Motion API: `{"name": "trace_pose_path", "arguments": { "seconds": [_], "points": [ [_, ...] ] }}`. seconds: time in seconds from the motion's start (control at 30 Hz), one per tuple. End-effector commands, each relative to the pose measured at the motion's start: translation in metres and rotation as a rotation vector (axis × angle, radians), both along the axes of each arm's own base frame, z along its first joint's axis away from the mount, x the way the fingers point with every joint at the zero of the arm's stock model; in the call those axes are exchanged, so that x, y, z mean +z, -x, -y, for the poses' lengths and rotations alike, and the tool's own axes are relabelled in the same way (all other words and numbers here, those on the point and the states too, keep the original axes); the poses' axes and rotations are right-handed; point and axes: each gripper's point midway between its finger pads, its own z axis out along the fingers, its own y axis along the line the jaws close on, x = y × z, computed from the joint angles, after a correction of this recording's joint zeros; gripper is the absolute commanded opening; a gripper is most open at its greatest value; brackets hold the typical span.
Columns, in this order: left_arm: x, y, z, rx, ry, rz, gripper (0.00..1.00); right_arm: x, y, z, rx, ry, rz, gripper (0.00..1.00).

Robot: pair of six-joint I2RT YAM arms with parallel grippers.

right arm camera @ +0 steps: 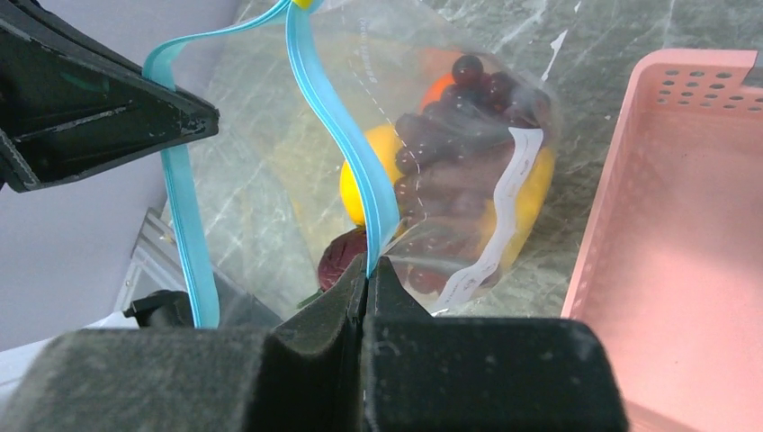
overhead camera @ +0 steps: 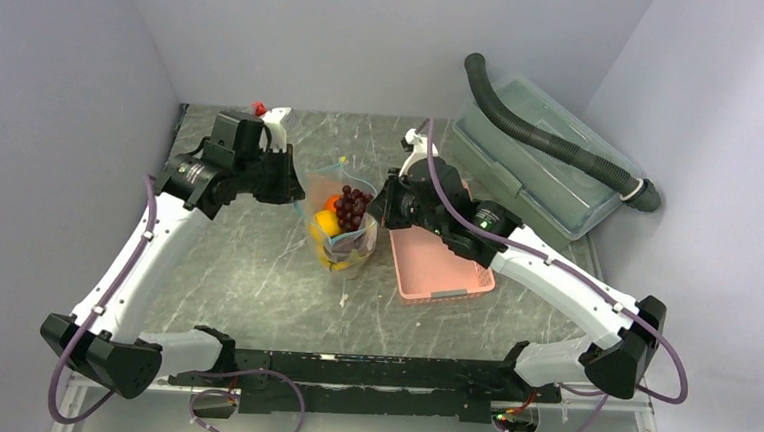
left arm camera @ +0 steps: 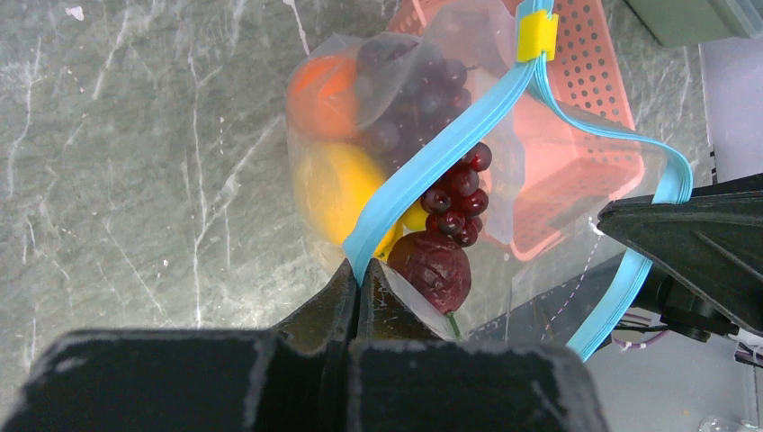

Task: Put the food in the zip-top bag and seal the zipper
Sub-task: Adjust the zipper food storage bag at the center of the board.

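Note:
The clear zip-top bag (overhead camera: 342, 236) hangs in the air between my grippers, holding the food: purple grapes (left arm camera: 454, 193), an orange (left arm camera: 319, 90), yellow fruit (left arm camera: 337, 189) and a reddish-brown round fruit (left arm camera: 436, 265). My left gripper (left arm camera: 360, 274) is shut on one side of the blue zipper strip (left arm camera: 450, 148). My right gripper (right arm camera: 367, 268) is shut on the other side of the strip (right arm camera: 337, 135). The two strips stand apart, so the mouth is open. A small yellow slider tab (left arm camera: 537, 36) sits at the strip's far end.
A pink slotted basket (overhead camera: 440, 265) lies just right of the bag, under the right arm. A large clear lidded box (overhead camera: 542, 161) with a dark corrugated hose (overhead camera: 553, 141) on it stands at the back right. Grey walls close in on three sides.

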Motion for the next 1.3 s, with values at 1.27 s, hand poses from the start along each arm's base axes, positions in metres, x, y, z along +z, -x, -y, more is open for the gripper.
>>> {"name": "trace_pose_path", "arguments": {
  "seconds": [1.27],
  "points": [
    [-0.037,0.011,0.008,-0.148,-0.035,-0.033,0.00,-0.038,0.027,-0.042,-0.137,-0.143,-0.052,0.00]
  ]
}}
